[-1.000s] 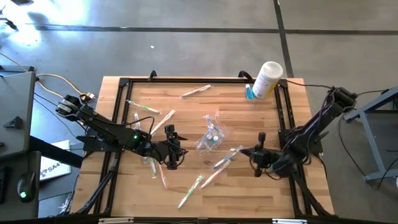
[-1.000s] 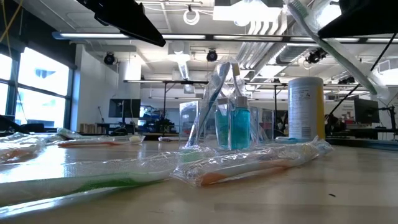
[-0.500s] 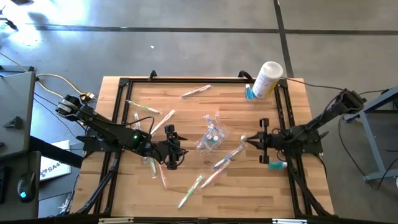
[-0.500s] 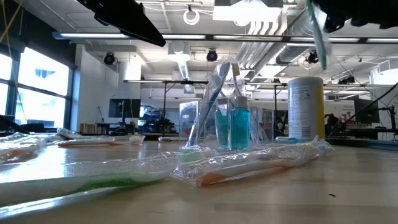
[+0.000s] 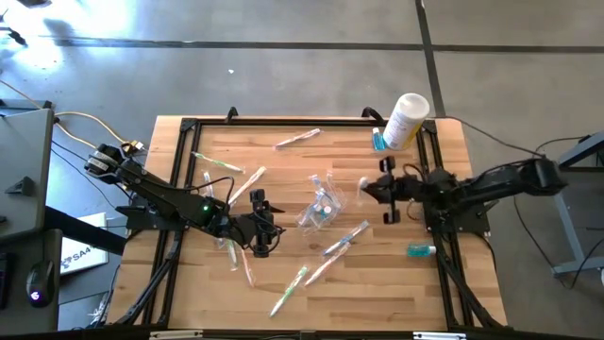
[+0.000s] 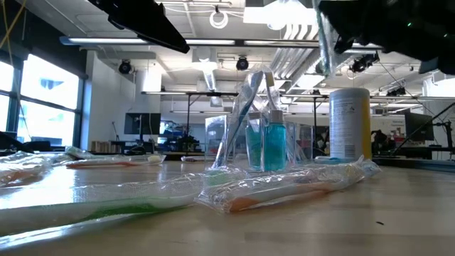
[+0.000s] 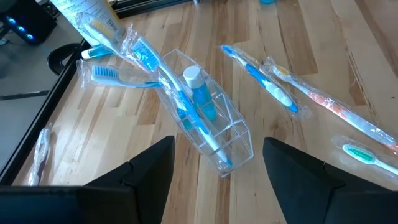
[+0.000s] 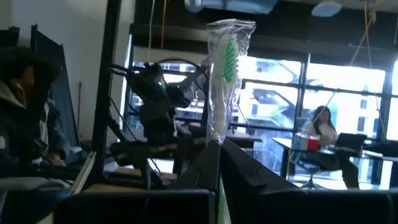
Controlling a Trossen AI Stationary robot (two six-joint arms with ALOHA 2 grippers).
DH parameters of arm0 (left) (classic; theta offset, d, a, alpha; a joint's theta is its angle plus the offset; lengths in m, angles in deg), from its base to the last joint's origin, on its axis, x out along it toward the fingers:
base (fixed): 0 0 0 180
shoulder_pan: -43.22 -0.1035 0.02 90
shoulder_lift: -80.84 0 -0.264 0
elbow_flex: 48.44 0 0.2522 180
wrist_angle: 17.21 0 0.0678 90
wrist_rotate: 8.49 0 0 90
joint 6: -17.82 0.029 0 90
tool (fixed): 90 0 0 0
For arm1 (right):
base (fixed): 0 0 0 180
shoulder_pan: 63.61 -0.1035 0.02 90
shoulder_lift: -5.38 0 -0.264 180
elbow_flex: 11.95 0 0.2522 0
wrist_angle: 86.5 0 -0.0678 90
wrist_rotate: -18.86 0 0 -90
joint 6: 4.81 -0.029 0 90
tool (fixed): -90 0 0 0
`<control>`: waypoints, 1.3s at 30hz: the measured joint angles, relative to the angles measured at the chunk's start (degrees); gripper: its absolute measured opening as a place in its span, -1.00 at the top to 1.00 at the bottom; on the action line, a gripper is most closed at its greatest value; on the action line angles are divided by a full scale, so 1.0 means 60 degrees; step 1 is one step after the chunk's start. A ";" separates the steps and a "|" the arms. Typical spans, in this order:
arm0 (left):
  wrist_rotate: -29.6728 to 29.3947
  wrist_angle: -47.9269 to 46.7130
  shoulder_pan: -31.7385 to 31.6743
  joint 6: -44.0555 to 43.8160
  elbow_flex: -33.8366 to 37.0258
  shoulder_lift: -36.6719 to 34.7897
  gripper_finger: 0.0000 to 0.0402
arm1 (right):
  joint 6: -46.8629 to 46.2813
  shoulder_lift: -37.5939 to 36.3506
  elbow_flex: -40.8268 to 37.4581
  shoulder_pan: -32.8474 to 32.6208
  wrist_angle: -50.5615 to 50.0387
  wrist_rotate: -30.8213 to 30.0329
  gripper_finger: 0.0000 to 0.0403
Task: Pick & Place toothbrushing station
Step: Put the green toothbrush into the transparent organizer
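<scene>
Your right gripper [image 8: 217, 146] is clamped on a green-bristled toothbrush in a clear wrapper [image 8: 224, 74], which sticks straight up out of the pinched fingers, held in the air above the table's right side, near the clear plastic holder. Your left gripper [image 5: 260, 227] sits with its fingers spread wide and nothing between them, just short of that holder, which holds blue toothbrushes and a teal tube [image 7: 200, 93]. Farther out, more wrapped toothbrushes [image 5: 344, 241] lie scattered across the wooden table [image 5: 283, 274].
</scene>
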 joint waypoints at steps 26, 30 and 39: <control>0.0004 -0.0007 -0.0001 -0.0001 -0.0004 0.0000 -0.18 | -0.0986 0.4715 0.1671 0.1169 0.1973 0.0386 0.98; 0.0004 -0.0004 0.0001 0.0002 -0.0004 0.0000 -0.18 | -0.1061 0.5282 0.1657 0.1158 0.1752 0.0294 0.98; 0.0004 -0.0004 0.0001 0.0002 -0.0004 0.0000 -0.18 | -0.1471 0.6721 0.1661 0.1110 0.2167 -0.0041 0.98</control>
